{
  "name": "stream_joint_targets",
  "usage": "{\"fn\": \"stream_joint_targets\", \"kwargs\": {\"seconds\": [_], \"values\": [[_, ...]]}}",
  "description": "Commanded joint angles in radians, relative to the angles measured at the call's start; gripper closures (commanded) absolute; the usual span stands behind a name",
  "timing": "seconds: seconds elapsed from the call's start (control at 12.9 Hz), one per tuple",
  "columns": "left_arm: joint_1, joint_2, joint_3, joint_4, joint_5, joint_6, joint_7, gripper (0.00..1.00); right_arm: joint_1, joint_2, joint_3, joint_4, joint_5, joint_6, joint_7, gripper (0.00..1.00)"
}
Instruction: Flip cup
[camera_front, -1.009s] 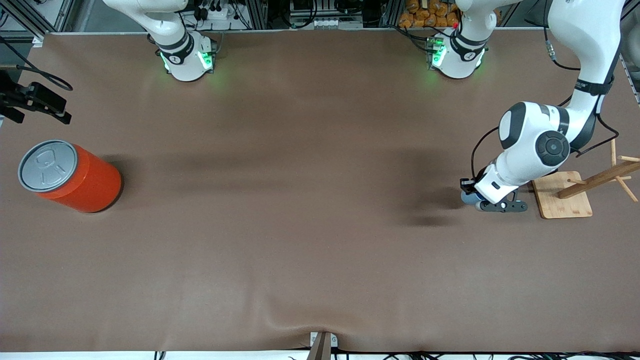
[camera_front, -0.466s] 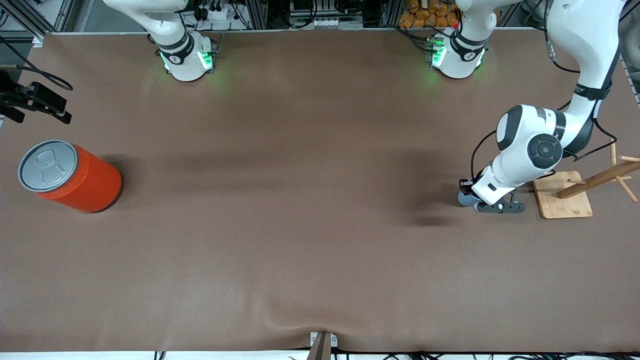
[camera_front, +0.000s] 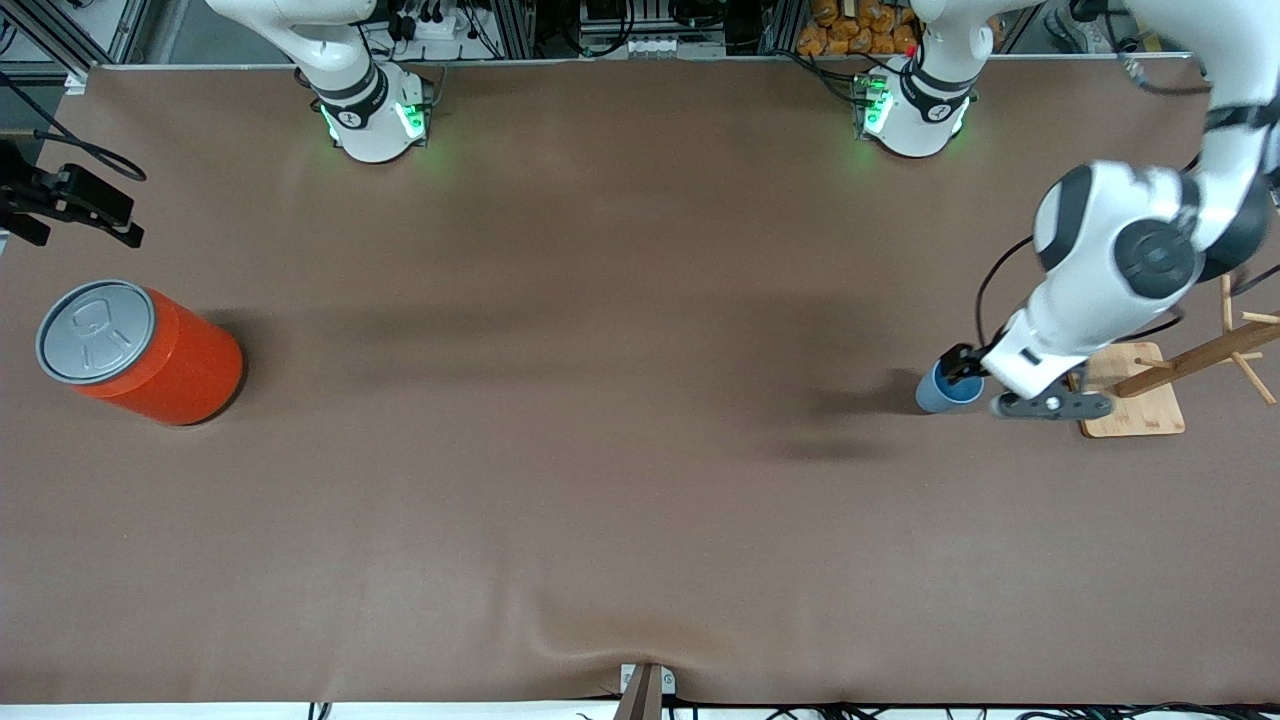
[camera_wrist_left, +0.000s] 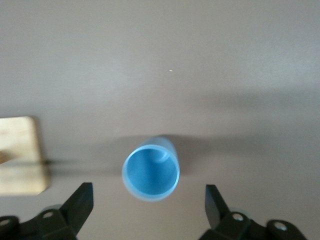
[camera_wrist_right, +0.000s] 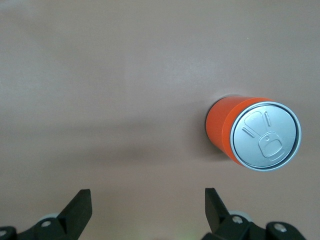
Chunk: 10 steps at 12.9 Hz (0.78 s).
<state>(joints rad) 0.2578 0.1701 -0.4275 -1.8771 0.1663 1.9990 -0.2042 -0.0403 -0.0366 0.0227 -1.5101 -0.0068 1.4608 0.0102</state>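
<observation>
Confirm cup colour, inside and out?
Light blue cup, plain, no pattern; the inside is a brighter blue. Left wrist view shows it best, looking into its open mouth.

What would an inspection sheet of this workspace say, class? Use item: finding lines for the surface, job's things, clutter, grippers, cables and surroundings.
Surface: brown table cover, rippled at the camera edge.
Job's things: cup upright, mouth up, beside the wooden stand.
Clutter: orange can at the right arm's end.
Grippers: left gripper open above the cup; right gripper open, waiting above the table near the can.
Cables: black cable along the left arm.
Surroundings: metal framing along the bases' edge.
</observation>
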Motion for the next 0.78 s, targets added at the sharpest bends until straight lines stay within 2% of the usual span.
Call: {"fn": "stream_joint_targets", "kwargs": {"seconds": [0.0,0.31,0.54,0.7], "values": [[0.003,-0.001,-0.013,0.25,0.007,-0.268,-0.011,0.0,-0.02,-0.017,0.011,-0.01,0.004,-0.007,-0.013,0.0],[0.014,-0.036,-0.013,0.389,-0.027,-0.419,-0.012,0.0,-0.02,-0.016,0.011,-0.01,0.004,-0.008,-0.013,0.0],[0.012,-0.13,-0.014,0.392,-0.045,-0.442,-0.011,0.0,-0.02,-0.016,0.011,-0.01,0.004,-0.008,-0.015,0.0],[0.012,-0.15,-0.017,0.392,-0.054,-0.451,-0.011,0.0,-0.018,-0.016,0.011,-0.01,0.004,-0.008,-0.013,0.0]]}}
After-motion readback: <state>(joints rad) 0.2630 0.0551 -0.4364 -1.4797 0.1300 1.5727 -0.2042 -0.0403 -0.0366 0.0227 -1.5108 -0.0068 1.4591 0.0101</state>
